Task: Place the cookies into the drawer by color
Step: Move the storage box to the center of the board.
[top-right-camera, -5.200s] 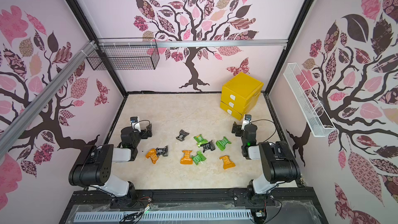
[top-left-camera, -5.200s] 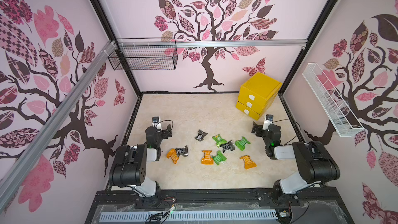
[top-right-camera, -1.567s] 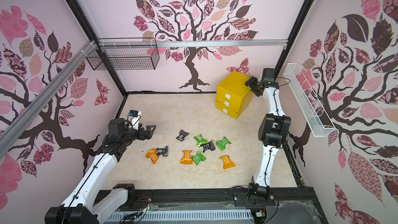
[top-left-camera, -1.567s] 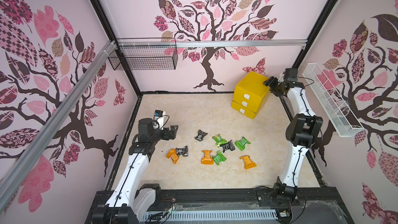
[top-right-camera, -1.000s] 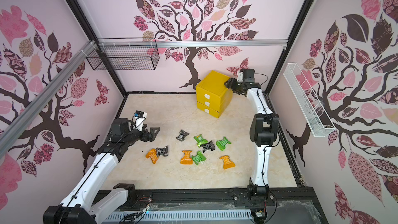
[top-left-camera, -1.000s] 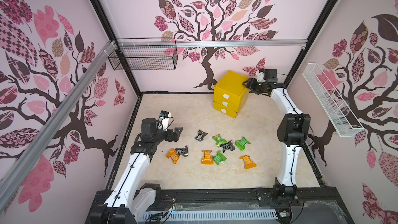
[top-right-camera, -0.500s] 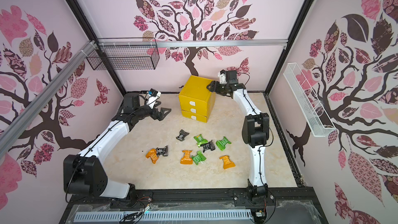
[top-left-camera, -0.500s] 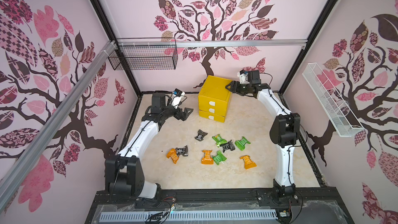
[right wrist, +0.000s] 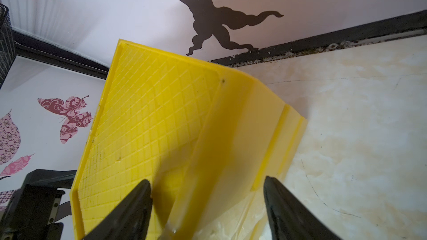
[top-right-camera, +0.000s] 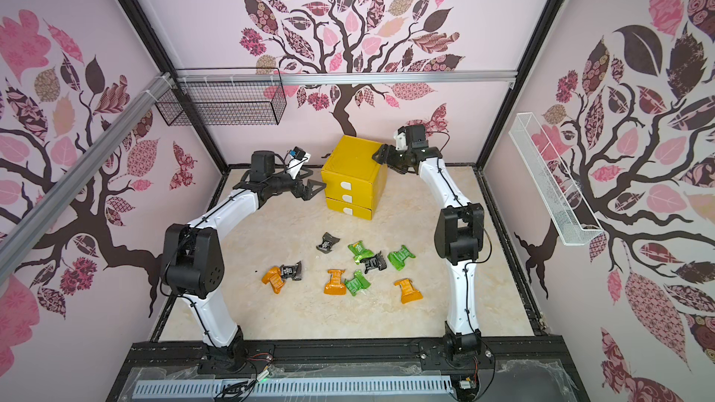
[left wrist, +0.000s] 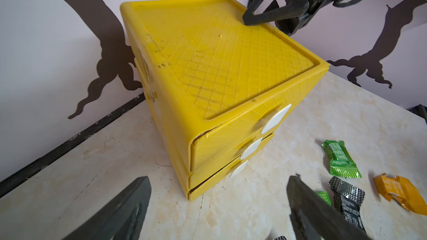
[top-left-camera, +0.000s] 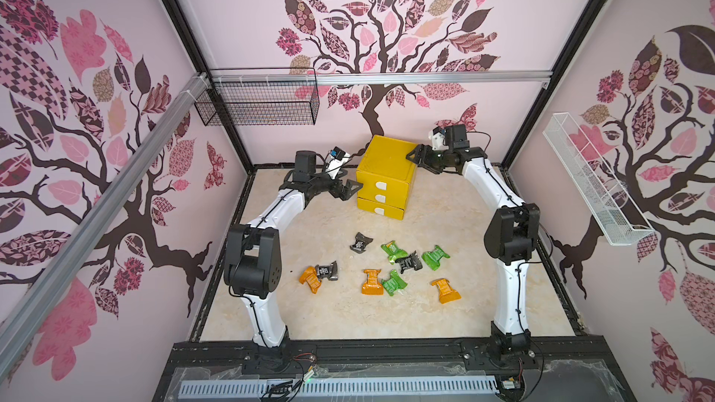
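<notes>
The yellow drawer (top-left-camera: 387, 172) (top-right-camera: 354, 177) stands near the back wall with its three drawers shut and white pull tabs (left wrist: 275, 118) facing the front. My left gripper (top-left-camera: 350, 189) (left wrist: 218, 178) is open, just left of its front corner, holding nothing. My right gripper (top-left-camera: 419, 158) (right wrist: 206, 179) is open. Its jaws straddle the drawer's top back right edge, one finger (left wrist: 265, 16) on the top. Several cookies lie loose in front, among them a black one (top-left-camera: 361, 242), a green one (top-left-camera: 435, 257) (left wrist: 342, 161) and an orange one (top-left-camera: 445, 290).
A black wire basket (top-left-camera: 257, 106) hangs on the back wall at the left. A white wire basket (top-left-camera: 592, 183) hangs on the right wall. The back wall stands close behind the drawer. The cookies lie between the two arm bases.
The drawer has slid left along the back wall with my right gripper on its top corner. My left arm has swung up from the cookies to the drawer's left front.
</notes>
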Controlling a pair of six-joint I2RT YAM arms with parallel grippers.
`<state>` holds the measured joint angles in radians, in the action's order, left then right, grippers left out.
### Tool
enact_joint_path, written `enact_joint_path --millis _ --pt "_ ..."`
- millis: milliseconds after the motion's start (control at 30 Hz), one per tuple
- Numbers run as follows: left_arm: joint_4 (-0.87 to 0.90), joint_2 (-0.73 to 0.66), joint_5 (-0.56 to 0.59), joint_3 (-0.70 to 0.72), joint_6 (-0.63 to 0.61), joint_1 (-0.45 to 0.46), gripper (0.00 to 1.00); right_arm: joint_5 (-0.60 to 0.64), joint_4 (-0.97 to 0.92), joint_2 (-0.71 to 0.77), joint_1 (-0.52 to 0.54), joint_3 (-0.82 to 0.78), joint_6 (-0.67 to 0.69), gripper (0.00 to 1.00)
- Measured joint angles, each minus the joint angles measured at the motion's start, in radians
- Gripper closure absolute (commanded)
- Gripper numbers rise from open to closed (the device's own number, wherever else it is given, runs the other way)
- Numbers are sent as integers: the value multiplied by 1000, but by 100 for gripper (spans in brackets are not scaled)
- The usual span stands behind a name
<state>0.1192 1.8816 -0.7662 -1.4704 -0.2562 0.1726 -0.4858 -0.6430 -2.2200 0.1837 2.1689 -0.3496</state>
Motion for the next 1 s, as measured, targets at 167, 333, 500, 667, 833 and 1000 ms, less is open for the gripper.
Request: enact_joint_path --millis 167,333,500,667,833,1000 --pt "-10 66 -24 -45 -13 23 5 -4 -33 -21 8 45 -10 22" --pt "-40 108 -29 -67 -10 34 13 -13 -51 -25 11 63 -13 22" --pt "-59 106 -14 -53 0 49 17 -14 -60 -24 11 65 -13 21" --pt "-111 79 -4 11 51 86 26 5 -75 -24 3 76 -12 21" --pt "-127 67 -5 32 94 122 29 31 -118 -27 -5 117 -6 20" --pt "-133 65 0 33 141 140 34 44 -138 -27 -11 134 -7 18"
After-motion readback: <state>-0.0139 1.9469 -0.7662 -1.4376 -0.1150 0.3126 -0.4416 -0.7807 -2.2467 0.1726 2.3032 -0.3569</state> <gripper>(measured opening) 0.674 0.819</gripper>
